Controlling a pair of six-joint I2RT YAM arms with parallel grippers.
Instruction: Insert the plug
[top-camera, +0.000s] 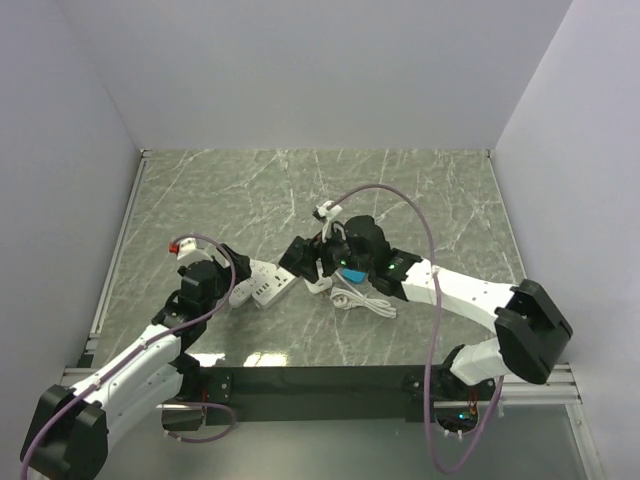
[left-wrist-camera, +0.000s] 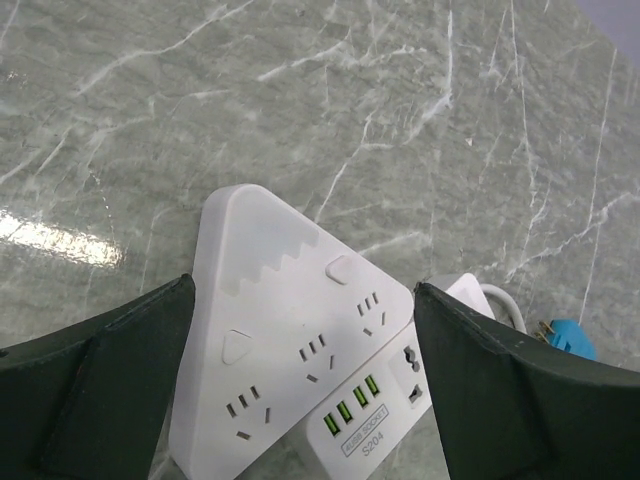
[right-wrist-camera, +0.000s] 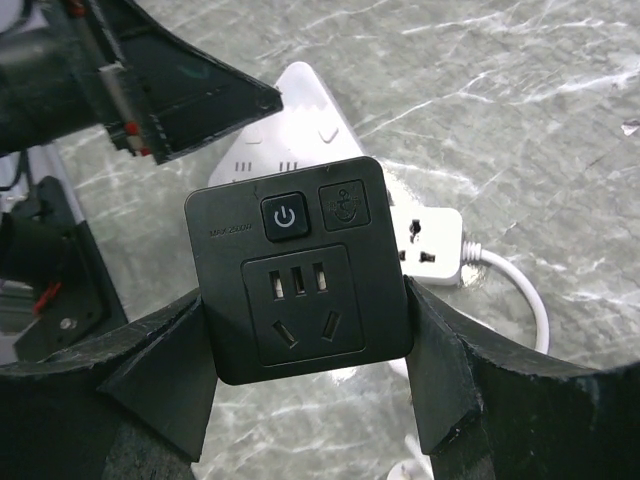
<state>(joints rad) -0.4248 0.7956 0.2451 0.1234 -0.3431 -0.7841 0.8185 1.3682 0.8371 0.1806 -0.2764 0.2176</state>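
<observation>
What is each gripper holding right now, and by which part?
The right gripper clamps the black smart plug by its two side edges. The left gripper holds nothing; it is open above the white power strips.

"S204" on white pwr strip (left-wrist-camera: 290, 330); pwr symbol on black plug (right-wrist-camera: 300, 290) btn.

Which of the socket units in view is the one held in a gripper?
The black square socket with the power button, clamped between the fingers of the right gripper. The white triangular strip lies on the table instead.
</observation>
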